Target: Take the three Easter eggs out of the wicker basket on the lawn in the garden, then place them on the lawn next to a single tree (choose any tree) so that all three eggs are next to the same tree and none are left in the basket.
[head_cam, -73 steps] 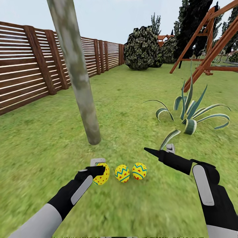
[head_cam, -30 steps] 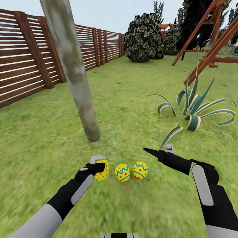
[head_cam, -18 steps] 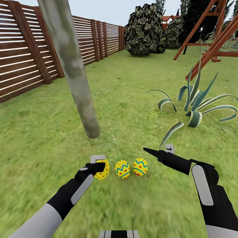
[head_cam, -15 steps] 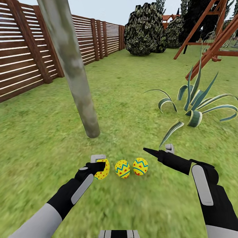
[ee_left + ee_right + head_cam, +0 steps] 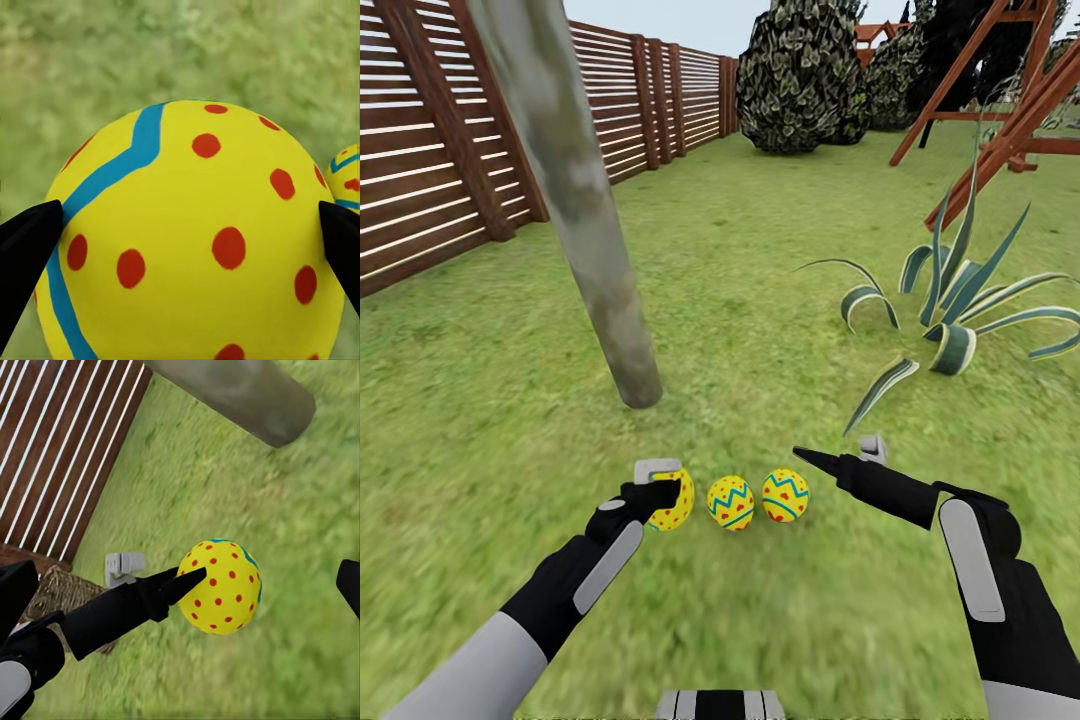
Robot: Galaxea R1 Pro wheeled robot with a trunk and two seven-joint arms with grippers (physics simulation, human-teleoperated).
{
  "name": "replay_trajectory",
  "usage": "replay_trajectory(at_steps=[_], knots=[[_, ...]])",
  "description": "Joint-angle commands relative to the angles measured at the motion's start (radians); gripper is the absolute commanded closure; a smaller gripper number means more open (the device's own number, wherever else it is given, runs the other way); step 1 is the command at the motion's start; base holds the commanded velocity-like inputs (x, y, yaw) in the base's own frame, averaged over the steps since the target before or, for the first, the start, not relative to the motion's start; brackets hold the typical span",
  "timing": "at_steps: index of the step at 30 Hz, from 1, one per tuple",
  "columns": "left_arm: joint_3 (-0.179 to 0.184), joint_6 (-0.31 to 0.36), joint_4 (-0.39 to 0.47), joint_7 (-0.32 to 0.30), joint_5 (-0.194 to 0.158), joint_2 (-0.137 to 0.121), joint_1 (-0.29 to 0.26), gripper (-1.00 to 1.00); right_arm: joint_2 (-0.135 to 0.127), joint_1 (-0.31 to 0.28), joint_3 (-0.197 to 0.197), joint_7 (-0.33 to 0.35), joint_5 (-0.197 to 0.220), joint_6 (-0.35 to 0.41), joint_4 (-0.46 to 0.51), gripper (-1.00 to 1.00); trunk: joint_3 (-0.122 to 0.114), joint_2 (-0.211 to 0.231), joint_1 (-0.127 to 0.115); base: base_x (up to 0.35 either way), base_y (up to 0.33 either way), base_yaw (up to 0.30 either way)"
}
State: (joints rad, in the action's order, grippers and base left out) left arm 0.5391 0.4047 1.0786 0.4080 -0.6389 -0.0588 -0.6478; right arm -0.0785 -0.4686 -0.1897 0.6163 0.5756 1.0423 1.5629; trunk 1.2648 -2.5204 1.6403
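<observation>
1. Three eggs in a row on the lawn (image 5: 760, 300), lower centre of the head view, just below the base of the tree (image 5: 585, 215) trunk.
2. Left egg (image 5: 675, 499) sits between the fingers of the left tool (image 5: 657, 487); the left wrist view shows both black fingertips (image 5: 30, 247) against the egg's sides, so the tool is clamped on it.
3. Middle egg (image 5: 731, 502) and right egg (image 5: 785, 496) lie free on the grass, just beside each other and close to the left egg.
4. Right tool (image 5: 838, 457) hovers right of the eggs, fingers spread apart, nothing between them.
5. Right wrist view: the basket (image 5: 64, 592) on the grass behind the left arm, near the fence (image 5: 450, 170).
6. Striped plant (image 5: 950, 310) at right of the head view; fence along upper left; bush (image 5: 800, 75) and wooden frame (image 5: 1010, 110) at the top.
</observation>
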Motion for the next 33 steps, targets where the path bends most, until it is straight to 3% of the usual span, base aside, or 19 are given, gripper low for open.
replay_trajectory(at_steps=[1, 11, 18, 33], knots=[[0.004, -0.001, 0.002, 0.010, -0.010, -0.002, -0.001, 1.00, 0.000, -0.001, 0.000, 0.007, -0.005, 0.005, 0.000, -1.00, 0.005, -0.001, 0.000, 0.000, 0.000, 0.000], [0.002, -0.006, 0.019, 0.012, -0.005, -0.004, 0.000, 1.00, 0.002, -0.001, 0.002, 0.006, -0.005, 0.005, 0.000, -1.00, 0.043, -0.003, 0.005, 0.000, 0.000, 0.000], [0.004, -0.048, 0.021, 0.011, -0.004, -0.006, 0.003, 1.00, 0.001, -0.001, 0.003, 0.006, -0.005, 0.005, 0.000, -1.00, 0.071, -0.005, 0.008, 0.000, 0.000, 0.000], [0.002, -0.049, 0.024, 0.012, -0.004, -0.005, 0.002, 1.00, 0.001, -0.001, 0.003, 0.008, -0.005, 0.005, 0.000, -1.00, 0.071, -0.005, 0.008, 0.049, 0.028, 0.000]])
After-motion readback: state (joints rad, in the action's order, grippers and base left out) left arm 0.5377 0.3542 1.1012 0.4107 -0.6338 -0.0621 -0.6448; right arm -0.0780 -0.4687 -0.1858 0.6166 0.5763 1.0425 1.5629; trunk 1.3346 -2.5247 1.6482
